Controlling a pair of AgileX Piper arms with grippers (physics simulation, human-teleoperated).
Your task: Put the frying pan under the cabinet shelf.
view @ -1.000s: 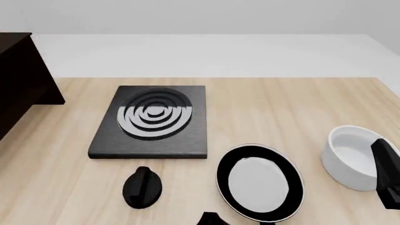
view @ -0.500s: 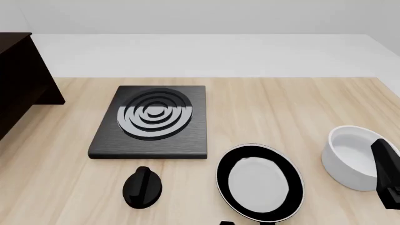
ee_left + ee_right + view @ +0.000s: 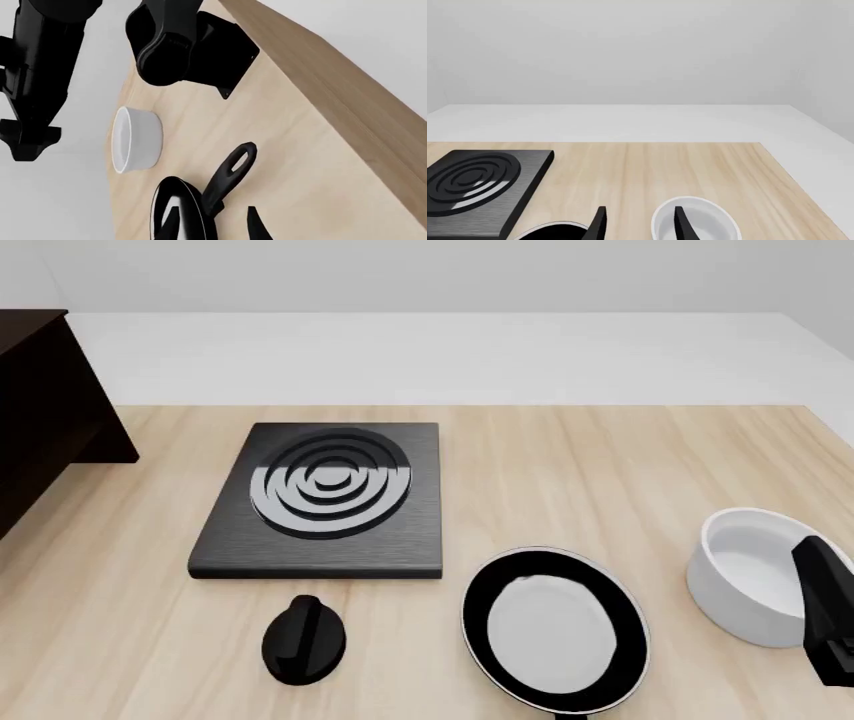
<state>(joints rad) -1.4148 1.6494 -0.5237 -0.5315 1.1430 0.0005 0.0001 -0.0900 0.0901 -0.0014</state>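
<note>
The frying pan point(image 3: 554, 630), black with a pale grey inside, lies on the table near the front edge, right of centre. The dark cabinet shelf point(image 3: 40, 410) stands at the far left. In the left wrist view my left gripper point(image 3: 215, 226) is open; its fingertips point(image 3: 257, 227) stand on either side of where the pan's point(image 3: 190, 210) short black handle point(image 3: 230, 172) joins the pan, without touching it. My right gripper point(image 3: 639, 222) is open and empty, above the table between pan and bowl. In the front view only a black part of the right arm point(image 3: 827, 620) shows.
A square black stove plate point(image 3: 320, 500) with grey rings lies between the cabinet and the pan. A small black oval object point(image 3: 304, 640) sits in front of it. A white bowl point(image 3: 754, 575) stands to the right of the pan, beside the right arm.
A black part of the left arm at the front view's bottom edge slid right and dropped out of that view. Pan, bowl and right arm have not moved.
</note>
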